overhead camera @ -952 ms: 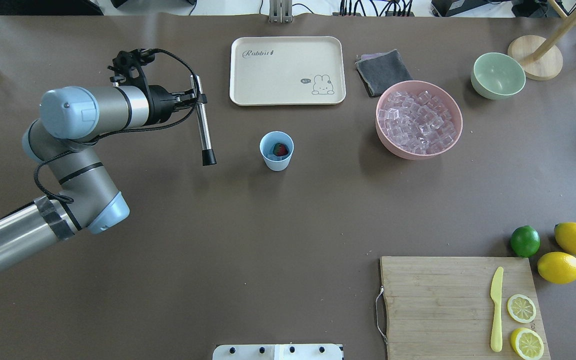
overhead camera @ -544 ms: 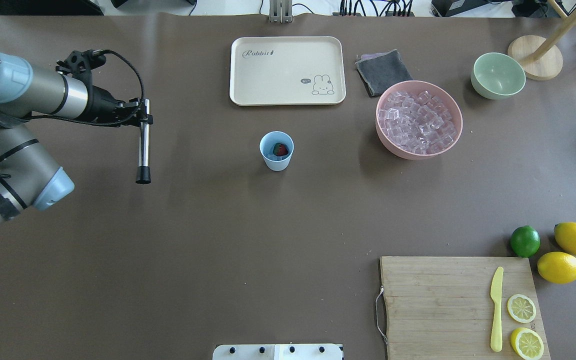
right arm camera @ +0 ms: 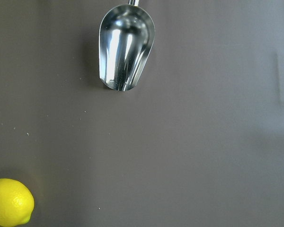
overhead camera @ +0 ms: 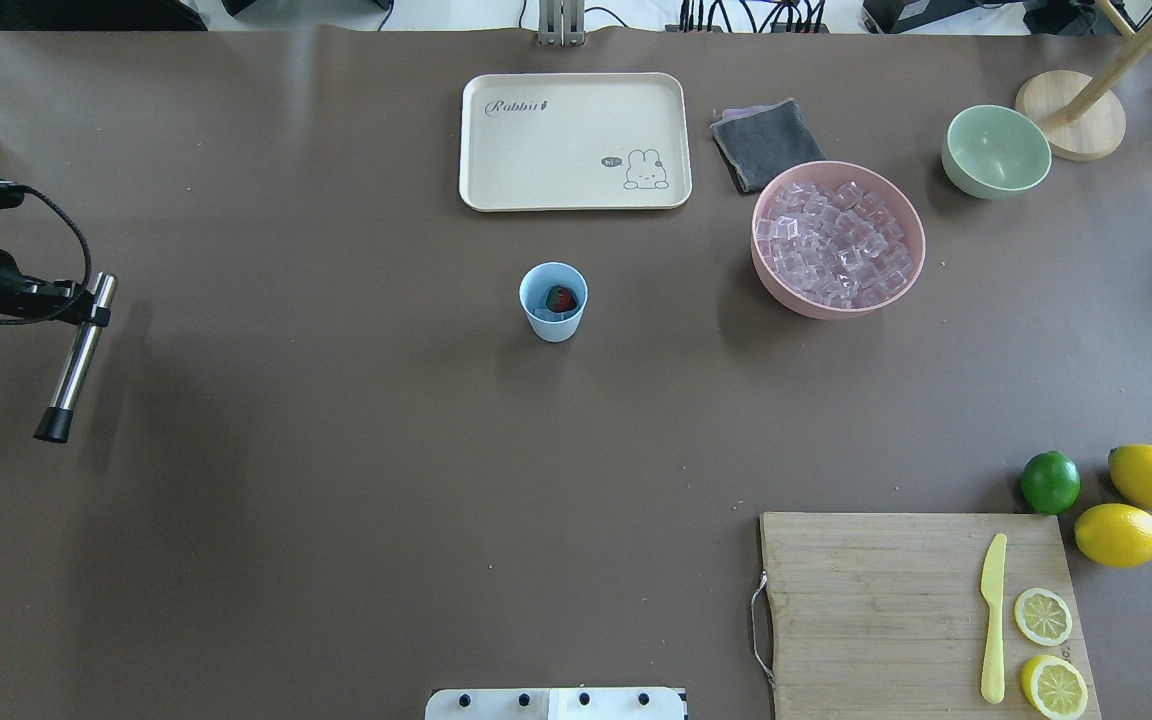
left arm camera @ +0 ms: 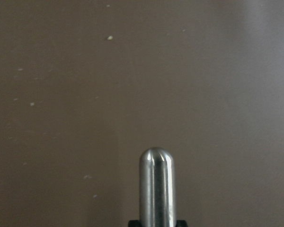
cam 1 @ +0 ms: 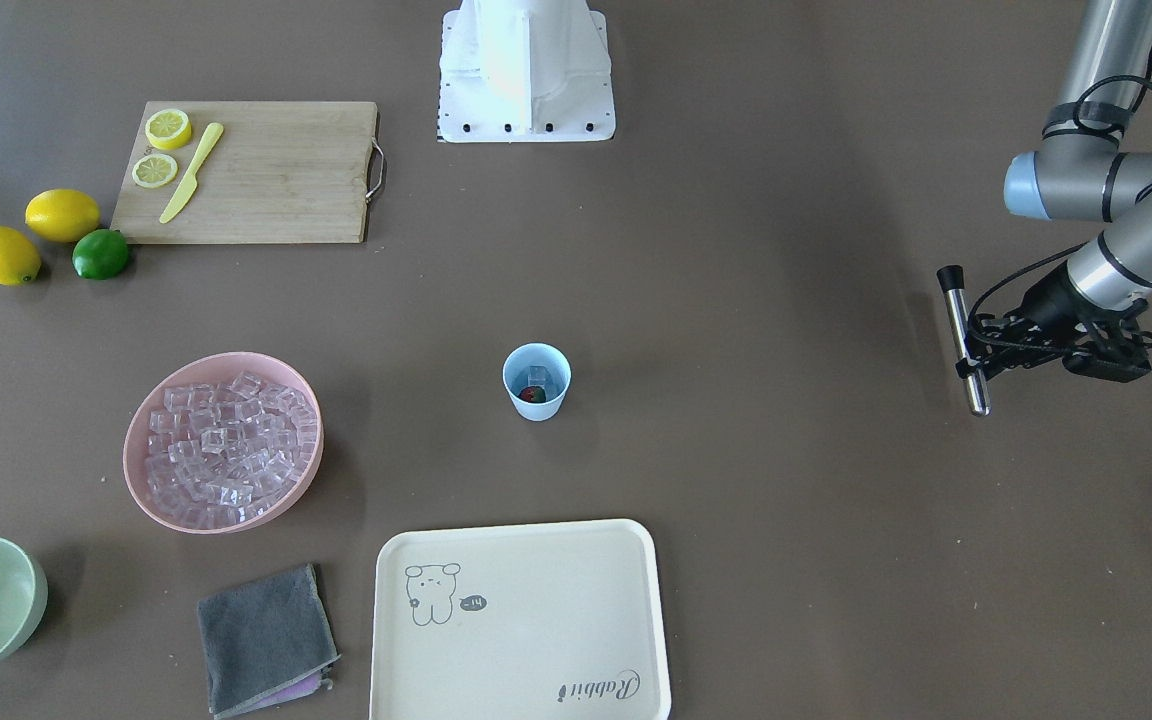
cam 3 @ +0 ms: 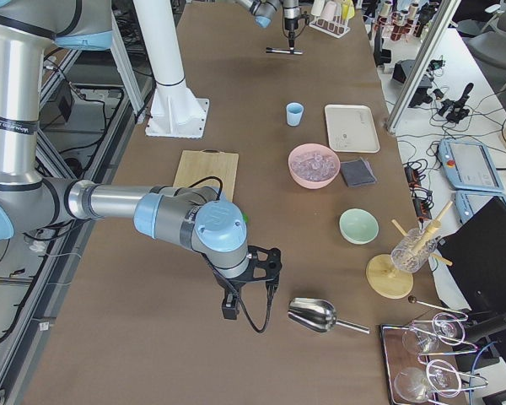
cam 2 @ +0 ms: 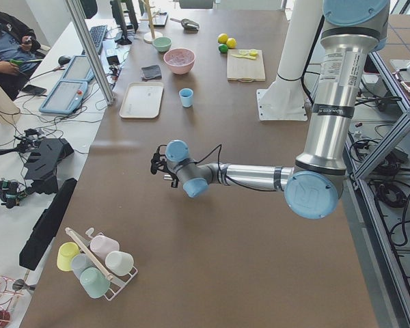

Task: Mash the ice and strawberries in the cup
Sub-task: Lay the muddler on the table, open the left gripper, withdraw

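left gripper (overhead camera: 94, 312) clamped on a slim polished-steel muddler (overhead camera: 74, 365), black tip, well apart from the tapered light-blue plastic cup (overhead camera: 553, 322): red strawberry (overhead camera: 562, 297), glassy ice (cam 1: 536, 375) inside. right gripper (cam 3: 270, 268): open and empty.

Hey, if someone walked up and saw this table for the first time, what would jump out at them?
Probably the pink bowl heaped with clear ice, right of centre in the overhead view, and the light-blue cup mid-table with a red strawberry inside. At that view's left edge, the left tool grips a metal rod with a black tip, well away from the cup.
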